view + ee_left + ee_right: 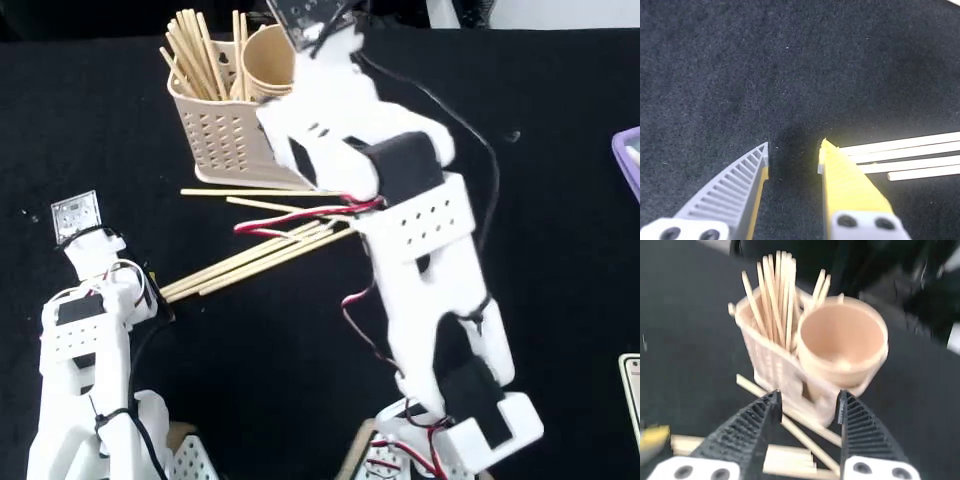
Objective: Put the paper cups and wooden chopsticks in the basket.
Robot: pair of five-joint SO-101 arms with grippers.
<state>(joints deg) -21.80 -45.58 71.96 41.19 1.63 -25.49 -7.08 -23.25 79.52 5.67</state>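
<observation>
A beige perforated basket (228, 140) stands at the back of the black table, holding several wooden chopsticks (198, 55) and a stack of paper cups (268, 62). The right wrist view shows that basket (772, 365) and cups (842, 340) just beyond my open right gripper (807, 400), which holds nothing. More loose chopsticks (260, 255) lie in a bundle in front of the basket, with two singles (250, 192) nearer it. My left gripper (792, 155) is open, low over the cloth, its yellow finger beside the near ends of the loose chopsticks (910, 155).
The right arm (420, 230) stretches over the table's middle and over part of the loose bundle. A purple object (628, 160) sits at the right edge and a card (632, 385) lower down that edge.
</observation>
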